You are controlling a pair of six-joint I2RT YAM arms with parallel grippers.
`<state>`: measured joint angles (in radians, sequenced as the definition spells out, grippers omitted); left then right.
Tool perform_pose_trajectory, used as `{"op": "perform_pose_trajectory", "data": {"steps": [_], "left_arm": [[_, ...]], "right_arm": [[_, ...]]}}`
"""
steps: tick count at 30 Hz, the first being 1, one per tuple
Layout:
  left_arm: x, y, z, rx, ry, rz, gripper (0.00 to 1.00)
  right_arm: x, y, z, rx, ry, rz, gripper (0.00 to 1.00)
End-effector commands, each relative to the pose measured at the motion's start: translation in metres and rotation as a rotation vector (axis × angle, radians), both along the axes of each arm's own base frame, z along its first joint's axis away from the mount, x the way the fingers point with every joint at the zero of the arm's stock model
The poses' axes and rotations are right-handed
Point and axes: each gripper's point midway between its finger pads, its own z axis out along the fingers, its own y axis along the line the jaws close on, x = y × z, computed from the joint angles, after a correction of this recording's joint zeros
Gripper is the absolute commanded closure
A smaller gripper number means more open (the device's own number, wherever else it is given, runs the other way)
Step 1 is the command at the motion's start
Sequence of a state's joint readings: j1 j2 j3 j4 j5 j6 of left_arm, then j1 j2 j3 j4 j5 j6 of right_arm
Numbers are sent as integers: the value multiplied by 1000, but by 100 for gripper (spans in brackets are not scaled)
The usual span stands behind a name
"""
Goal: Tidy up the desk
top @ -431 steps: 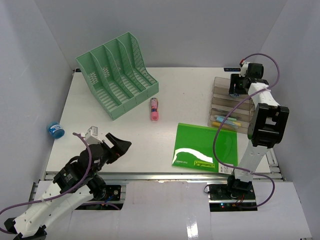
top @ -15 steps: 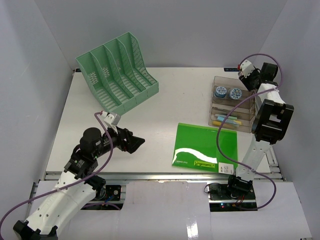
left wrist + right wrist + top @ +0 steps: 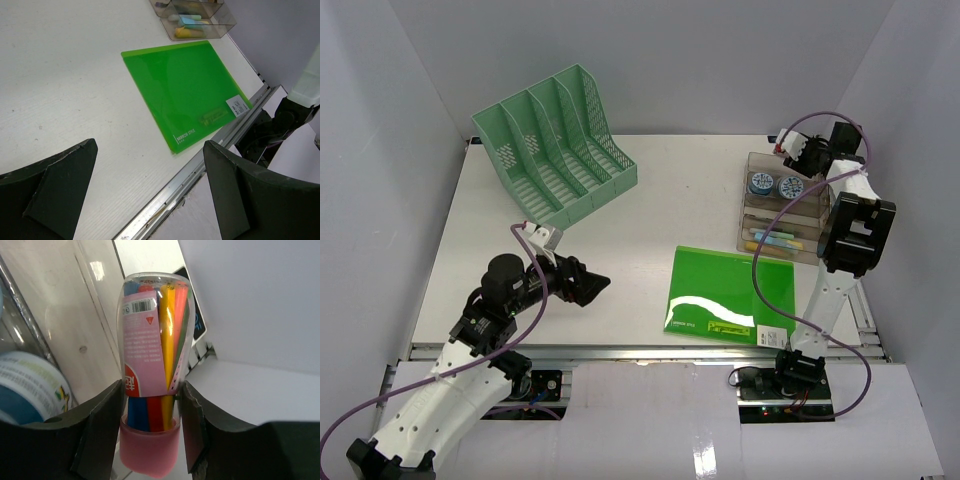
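Note:
The desk [image 3: 660, 205] is a white tabletop with a silver rail [image 3: 200, 175] at its front; it also shows in the left wrist view [image 3: 65, 75]. My right gripper [image 3: 798, 150] hovers at the back right, over the back of the clear organizer [image 3: 785, 215]. In the right wrist view the right gripper [image 3: 151, 395] is shut on a pink-capped clear tube of coloured pencils [image 3: 152, 340], held upright. My left gripper [image 3: 595, 285] is open and empty, raised over the front of the desk, left of the green folder [image 3: 730, 295]. The left gripper [image 3: 150, 185] shows wide-set jaws.
A mint-green file rack [image 3: 555, 150] stands at the back left. Two blue tape rolls [image 3: 775, 185] sit in the organizer's second tier from the back, one showing in the right wrist view [image 3: 25, 390]. Highlighters lie in its front tray [image 3: 190, 27]. Grey walls close three sides.
The pink tube left the desk's middle and is now in my right gripper. The blue roll at the far left is gone. My left gripper moved toward the middle; the right wrist shifted slightly back.

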<state>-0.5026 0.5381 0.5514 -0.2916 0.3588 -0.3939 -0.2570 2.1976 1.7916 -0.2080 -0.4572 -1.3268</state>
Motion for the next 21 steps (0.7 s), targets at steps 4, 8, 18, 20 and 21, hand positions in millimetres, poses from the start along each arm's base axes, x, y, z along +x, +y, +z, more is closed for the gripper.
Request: {"op": "perform_pose_trajectory", "data": {"steps": [4,8,18,20,21], "left_arm": [[0,-1,1,-1,-6,-7,2],[0,-2,2,-1,-8,-14,2],[-2,-1,5,-7,-20,-16,2],[-2,-1,6,-8,-22,-16,2],[-2,-1,5,-8,-20,-16,2]], "right_arm": [[21,6,5,-104,-44,149,67],[23,8,-1,-116,-47,162,56],[12,13,9,-133,-80,158,25],[9,14,9,-130,-75,155,25],[8,13,11,-130,-76,151,24]]}}
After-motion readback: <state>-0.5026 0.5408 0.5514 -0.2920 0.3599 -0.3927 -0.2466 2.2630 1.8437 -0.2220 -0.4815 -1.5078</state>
